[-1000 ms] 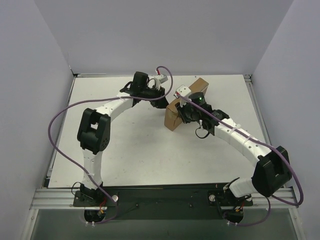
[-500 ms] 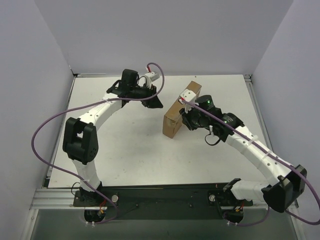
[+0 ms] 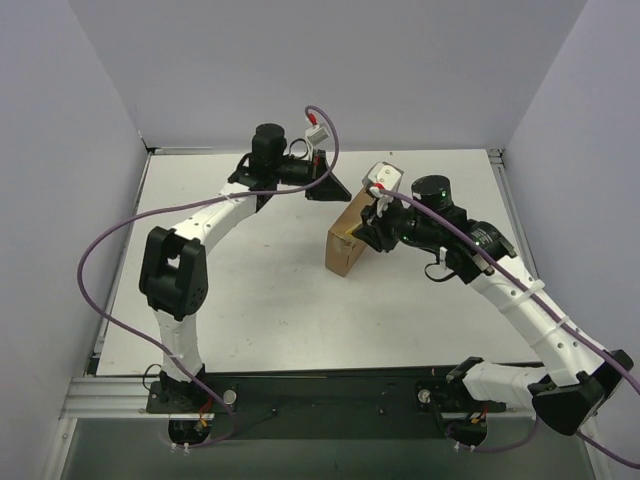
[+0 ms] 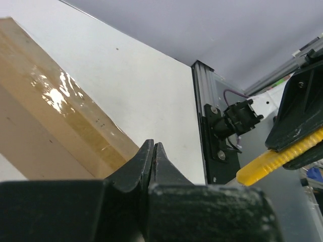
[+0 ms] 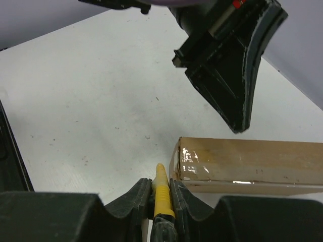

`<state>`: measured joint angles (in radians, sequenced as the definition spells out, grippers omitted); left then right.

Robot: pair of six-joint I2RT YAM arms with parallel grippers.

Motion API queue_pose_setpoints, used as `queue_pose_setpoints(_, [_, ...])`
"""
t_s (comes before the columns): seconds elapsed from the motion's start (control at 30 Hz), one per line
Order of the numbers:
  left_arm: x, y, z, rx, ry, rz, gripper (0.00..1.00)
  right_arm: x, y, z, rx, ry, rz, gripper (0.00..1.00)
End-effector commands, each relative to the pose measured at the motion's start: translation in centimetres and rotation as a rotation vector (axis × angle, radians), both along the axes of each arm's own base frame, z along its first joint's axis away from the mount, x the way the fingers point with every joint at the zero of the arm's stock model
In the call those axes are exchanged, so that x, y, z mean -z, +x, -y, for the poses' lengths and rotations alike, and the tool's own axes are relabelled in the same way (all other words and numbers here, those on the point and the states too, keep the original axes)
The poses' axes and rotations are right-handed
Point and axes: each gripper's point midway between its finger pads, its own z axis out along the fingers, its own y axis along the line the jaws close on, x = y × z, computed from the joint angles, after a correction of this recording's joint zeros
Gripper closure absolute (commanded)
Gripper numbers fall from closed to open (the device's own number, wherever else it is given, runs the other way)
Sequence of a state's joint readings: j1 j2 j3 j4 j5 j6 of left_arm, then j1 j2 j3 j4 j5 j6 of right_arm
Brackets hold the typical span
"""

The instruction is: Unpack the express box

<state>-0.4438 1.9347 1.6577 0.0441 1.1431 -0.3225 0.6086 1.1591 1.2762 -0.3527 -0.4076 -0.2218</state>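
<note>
White table (image 3: 250, 300) | express box (image 3: 350, 236) mid-table, apart from edges | left jaws closed | right jaws grip knife (image 5: 160, 192)

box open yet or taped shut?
Shut. The express box shows no lifted lid or flap, and glossy clear tape lies along its edge.

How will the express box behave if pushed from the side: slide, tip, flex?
Probably stiff: the express box shows straight edges, no sag. It seems to stand on a narrow side, so a high push may tip it; a low one likely slides it on the smooth table. Its glossy tape looks slick.
</note>
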Motion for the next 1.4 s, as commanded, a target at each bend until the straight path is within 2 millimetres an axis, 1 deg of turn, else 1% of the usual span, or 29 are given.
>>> queue_pose_setpoints(0.0, [0.1, -0.8, 0.8, 0.1, -0.073, -0.051, 1.0, 0.1, 1.7, -2.3, -0.047, 0.056, 0.043, 1.0])
queue_pose_setpoints(0.03, [0.3, -0.9, 1.0, 0.108, -0.071, -0.057, 1.0, 0.7, 2.4, -2.3, -0.015, 0.048, 0.04, 1.0])
queue_pose_setpoints(0.07, [0.8, -0.8, 1.1, 0.106, -0.065, -0.071, 1.0, 0.3, 2.9, -2.6, -0.009, 0.062, 0.065, 1.0])
queue_pose_setpoints(0.13, [1.6, -0.5, 1.1, 0.096, -0.053, -0.089, 1.0, 0.8, 3.5, -2.9, -0.011, 0.055, 0.081, 1.0])
queue_pose_setpoints(0.2, [3.0, -0.4, 1.1, 0.087, -0.025, -0.114, 1.0, 0.7, 3.8, -3.3, -0.021, 0.058, 0.102, 1.0])
queue_pose_setpoints(0.23, [3.5, -0.4, 1.1, 0.083, -0.014, -0.119, 1.0, 1.0, 4.0, -3.4, -0.023, 0.053, 0.099, 1.0])
queue_pose_setpoints(0.3, [4.8, -0.3, 1.0, 0.073, 0.015, -0.133, 1.0, 1.4, 4.1, -3.6, -0.036, 0.042, 0.102, 1.0])
queue_pose_setpoints(0.43, [6.2, 0.2, 0.8, 0.044, 0.057, -0.115, 1.0, 2.1, 4.4, -3.6, -0.042, 0.024, 0.104, 1.0])
queue_pose_setpoints(0.47, [7.2, 0.2, 0.6, 0.027, 0.09, -0.151, 1.0, 2.1, 4.4, -3.6, -0.042, 0.02, 0.108, 1.0])
queue_pose_setpoints(0.53, [8.0, 0.6, 0.5, 0.014, 0.12, -0.128, 1.0, 2.4, 4.4, -3.6, -0.043, 0.012, 0.107, 1.0])
queue_pose_setpoints(0.63, [9.4, 0.6, 0.2, -0.002, 0.163, -0.145, 1.0, 3.1, 4.4, -3.4, -0.049, -0.006, 0.101, 1.0])
queue_pose_setpoints(0.83, [10.0, 0.8, 0.1, -0.012, 0.179, -0.156, 1.0, 3.7, 4.3, -3.3, -0.056, -0.028, 0.092, 1.0])
queue_pose_setpoints(1.07, [10.1, 0.8, 0.2, -0.01, 0.18, -0.159, 1.0, 4.2, 4.4, -3.2, -0.056, -0.044, 0.095, 1.0])
queue_pose_setpoints(1.37, [10.3, 0.9, 0.1, -0.013, 0.184, -0.158, 1.0, 5.4, 4.5, -2.9, -0.056, -0.079, 0.08, 1.0])
